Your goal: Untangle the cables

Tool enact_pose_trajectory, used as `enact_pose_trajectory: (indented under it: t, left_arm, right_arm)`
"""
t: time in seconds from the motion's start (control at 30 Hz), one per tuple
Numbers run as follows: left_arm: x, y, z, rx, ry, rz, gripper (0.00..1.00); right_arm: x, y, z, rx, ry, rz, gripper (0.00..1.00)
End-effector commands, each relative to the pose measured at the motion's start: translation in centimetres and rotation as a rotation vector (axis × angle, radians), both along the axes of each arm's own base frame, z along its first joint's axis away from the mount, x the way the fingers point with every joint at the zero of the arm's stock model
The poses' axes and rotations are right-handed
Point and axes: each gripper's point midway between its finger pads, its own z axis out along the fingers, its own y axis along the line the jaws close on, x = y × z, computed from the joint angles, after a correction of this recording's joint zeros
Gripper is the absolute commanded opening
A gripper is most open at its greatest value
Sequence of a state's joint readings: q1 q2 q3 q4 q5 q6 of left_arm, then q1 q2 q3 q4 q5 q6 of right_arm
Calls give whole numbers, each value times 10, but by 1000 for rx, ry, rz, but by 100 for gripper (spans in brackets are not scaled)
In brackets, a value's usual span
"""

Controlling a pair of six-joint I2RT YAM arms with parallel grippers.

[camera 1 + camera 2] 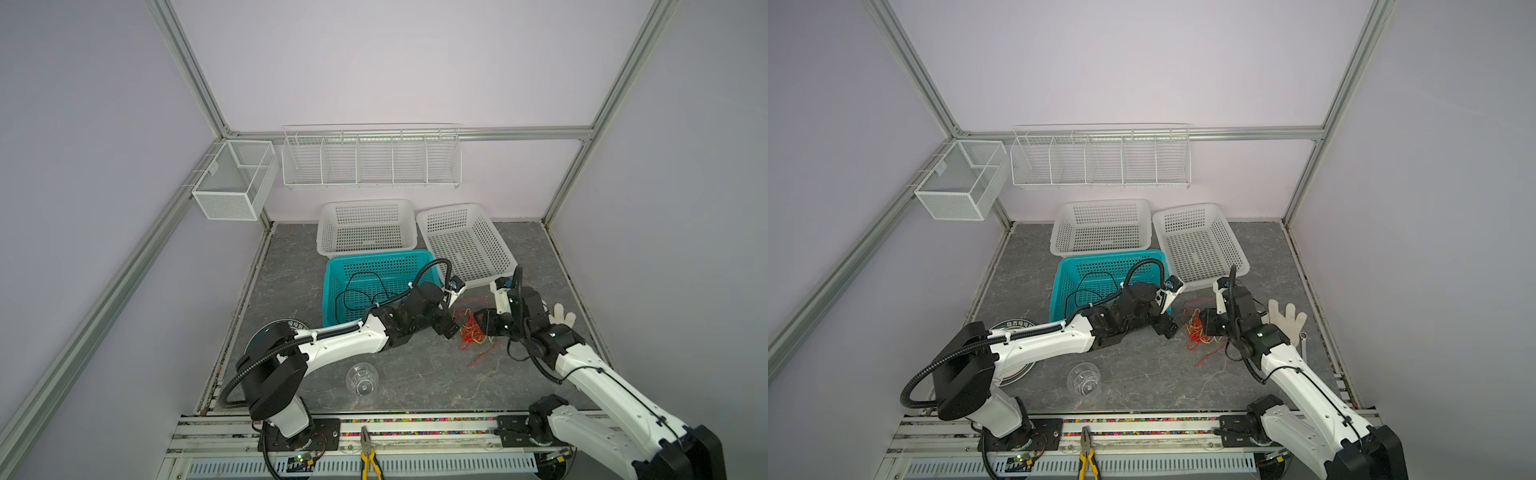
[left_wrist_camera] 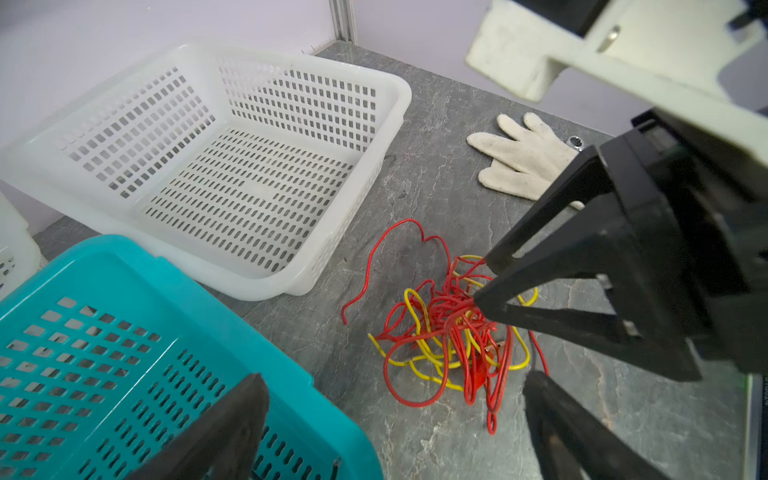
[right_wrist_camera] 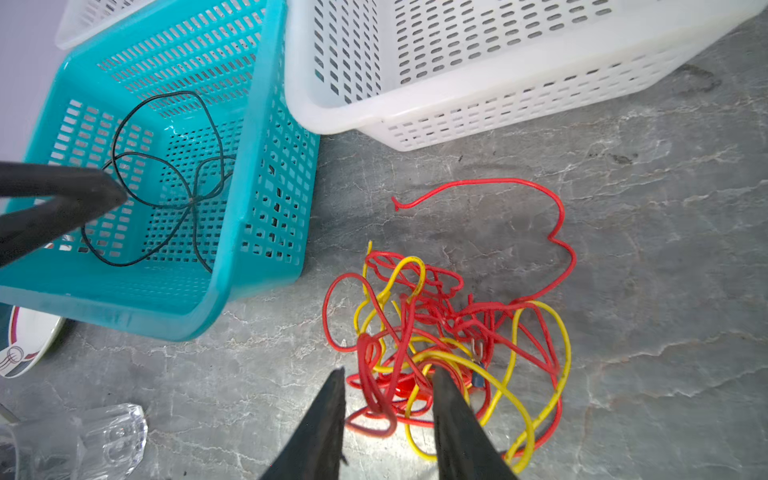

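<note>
The left arm [image 1: 349,345] and the right arm [image 1: 602,382] are wearing glossy white shells between black joint housings. Ribbed black conduit hoses [image 1: 434,262] are looping along them, cinched by white zip ties [image 1: 314,335]. The right gripper [image 2: 481,281] is showing black, triangular cut-out fingers [image 2: 496,259]; what seems a green light [image 1: 300,458] is glowing at the left base.

Both top views look steeply down from high at six o'clock; both wrist views, close, share the cables [image 2: 446,328].
</note>
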State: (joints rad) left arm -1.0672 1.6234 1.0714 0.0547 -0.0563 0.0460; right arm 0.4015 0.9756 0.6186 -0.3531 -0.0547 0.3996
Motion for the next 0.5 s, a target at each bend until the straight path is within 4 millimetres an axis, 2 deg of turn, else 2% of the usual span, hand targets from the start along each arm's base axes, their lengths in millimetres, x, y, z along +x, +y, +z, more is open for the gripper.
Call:
enact_pose_trajectory:
  t: [0.0,0.1,0.2,0.3,0.47]
  left_arm:
    - [-1,4,9,-13,-28,3,96]
    - [-1,6,9,-11,-34,9,96]
    - [0,6,8,-8,-33,11,96]
    - [0,7,7,-5,-35,18,96]
    - [2,12,7,-9,-48,37,96]
  right_arm:
    - [10,11,9,31,-34,26,36]
    - [12,16,7,40,-28,38,28]
    - [13,19,6,39,-23,42,7]
    - [12,19,16,34,-41,52,6]
    - [2,19,54,36,-126,108,6]
